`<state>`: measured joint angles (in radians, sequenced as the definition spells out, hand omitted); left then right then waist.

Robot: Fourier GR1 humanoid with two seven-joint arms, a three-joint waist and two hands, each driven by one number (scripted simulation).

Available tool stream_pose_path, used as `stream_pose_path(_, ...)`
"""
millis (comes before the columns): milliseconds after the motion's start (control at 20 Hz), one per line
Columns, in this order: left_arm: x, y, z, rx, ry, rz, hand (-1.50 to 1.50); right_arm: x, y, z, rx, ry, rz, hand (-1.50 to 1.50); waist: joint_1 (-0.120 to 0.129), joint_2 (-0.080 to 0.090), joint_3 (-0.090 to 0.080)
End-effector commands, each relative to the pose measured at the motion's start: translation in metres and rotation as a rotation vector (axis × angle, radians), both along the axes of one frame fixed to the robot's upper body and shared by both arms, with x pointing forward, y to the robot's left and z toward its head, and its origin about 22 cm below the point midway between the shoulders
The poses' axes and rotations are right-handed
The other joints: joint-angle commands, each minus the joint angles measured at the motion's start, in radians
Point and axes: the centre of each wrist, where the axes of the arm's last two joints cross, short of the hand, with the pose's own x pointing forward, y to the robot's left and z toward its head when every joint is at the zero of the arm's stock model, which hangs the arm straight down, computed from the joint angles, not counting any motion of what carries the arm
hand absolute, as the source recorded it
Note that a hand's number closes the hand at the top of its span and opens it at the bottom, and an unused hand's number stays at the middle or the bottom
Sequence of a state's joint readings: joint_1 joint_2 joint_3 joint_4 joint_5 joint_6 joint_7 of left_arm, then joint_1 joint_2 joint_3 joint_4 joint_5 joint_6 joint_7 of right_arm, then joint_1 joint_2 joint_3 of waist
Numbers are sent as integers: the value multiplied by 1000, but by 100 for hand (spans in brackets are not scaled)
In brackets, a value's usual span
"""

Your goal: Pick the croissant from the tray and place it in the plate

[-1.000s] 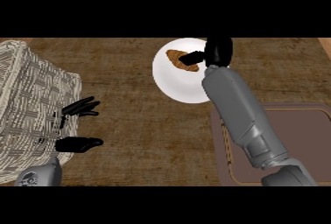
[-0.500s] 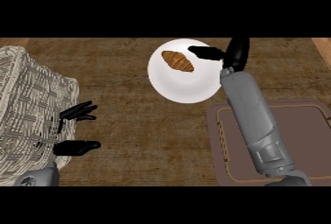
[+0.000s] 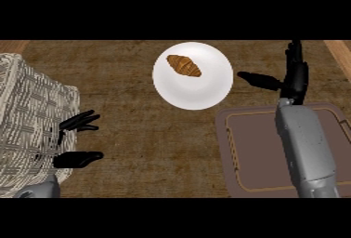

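Right hand [image 3: 293, 74] hovers open at upper right, fingers straight, just right of the plate [image 3: 205, 93]. Croissant [image 3: 184, 65] lies on the plate's upper part; left hand [image 3: 77, 139] rests open at lower left

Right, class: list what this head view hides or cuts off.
- Basket: its left side is cut off by the picture's edge; its inside cannot be seen.
- Tray: its middle is covered by the right forearm.
- Left robot hand: its palm is hard to make out against the basket.

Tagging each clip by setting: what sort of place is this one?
Most likely a kitchen counter: a wood-grain top bearing a white plate with a croissant on it, a brown tray, and a woven basket at the left.
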<state>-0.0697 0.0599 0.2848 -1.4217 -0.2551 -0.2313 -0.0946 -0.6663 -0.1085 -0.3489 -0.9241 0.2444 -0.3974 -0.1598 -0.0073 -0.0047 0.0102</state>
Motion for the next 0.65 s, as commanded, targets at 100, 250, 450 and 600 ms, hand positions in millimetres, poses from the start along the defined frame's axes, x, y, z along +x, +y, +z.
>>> stream_pose_path(100, -6, 2, -8, -105, 18, 9, 0, -36, -52, -23, -30, -13, 79, -150, 5, 3, -10)
stream_pose_path(250, -4, -2, -20, -82, -4, 10, 0, -50, -62, -41, -60, 20, 97, -150, 3, 5, -11)
stream_pose_path(450, 4, -1, -7, -90, -2, -2, 0, -54, -84, -42, -62, 17, 95, -150, 8, 5, -10)
stream_pose_path(600, 4, -20, -4, -76, 3, -10, 0, -44, -76, -58, -78, -12, 46, -150, 16, 7, -10)
